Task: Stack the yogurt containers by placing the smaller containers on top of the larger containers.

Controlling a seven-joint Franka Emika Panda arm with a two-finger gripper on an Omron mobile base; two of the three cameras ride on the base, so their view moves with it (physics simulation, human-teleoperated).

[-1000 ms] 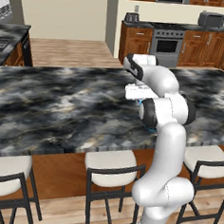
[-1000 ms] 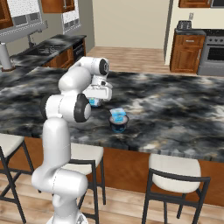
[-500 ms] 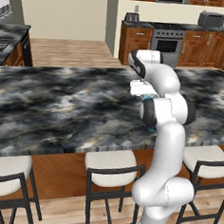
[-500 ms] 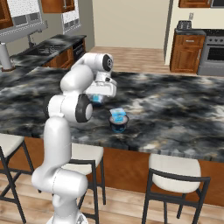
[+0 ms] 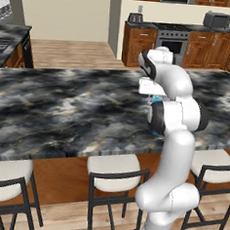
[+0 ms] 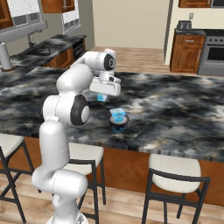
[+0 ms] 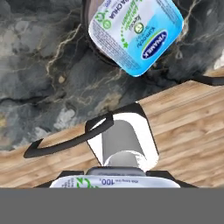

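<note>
Stack: a blue cup (image 6: 118,114) sat upright on the wide dark tub (image 6: 118,124) near the table's (image 6: 175,113) front edge.
Held cup: a small cup (image 6: 101,97) hung upright in the jaws, above the table, just beside the stack.
Hand view: printed lid (image 7: 135,33) of the stacked cup, pointing up; stool (image 7: 120,135) below.

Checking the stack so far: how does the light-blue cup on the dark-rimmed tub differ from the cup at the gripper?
The stacked cup rests on the dark-rimmed tub near the counter edge; the other cup hangs under the gripper, above the counter. The stacked cup's printed lid shows in large part in the hand view; the other's shows only as a sliver. Both are light blue.
</note>
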